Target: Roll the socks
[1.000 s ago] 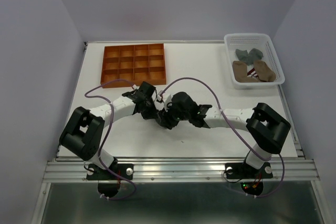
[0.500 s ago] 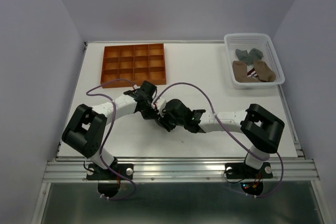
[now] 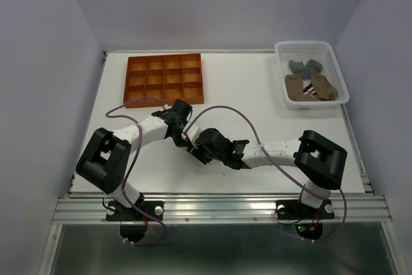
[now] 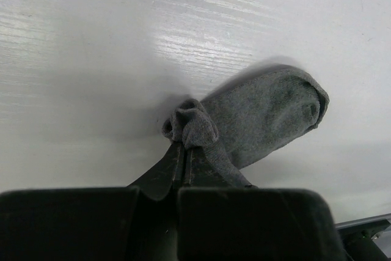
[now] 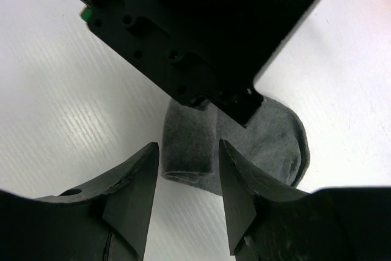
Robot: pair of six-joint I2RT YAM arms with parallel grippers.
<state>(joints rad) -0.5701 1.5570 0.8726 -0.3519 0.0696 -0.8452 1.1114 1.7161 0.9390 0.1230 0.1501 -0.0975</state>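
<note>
A grey sock lies flat on the white table, its cuff end bunched up. My left gripper is shut on that bunched end. In the right wrist view the sock has a folded part lying between the fingers of my right gripper, which stands open around it with a gap on each side. The left gripper's black body hangs just above that fold. From above, both grippers meet mid-table, left and right, and hide the sock. More socks, grey and tan, lie in a basket.
A white basket stands at the back right; one tan sock in it has a red-white striped part. An orange tray with several compartments sits at the back left. Purple cables loop over both arms.
My right arm has turned its gripper a little, almost on the spot, close beside the left gripper. The left arm has hardly moved and keeps its hold.
</note>
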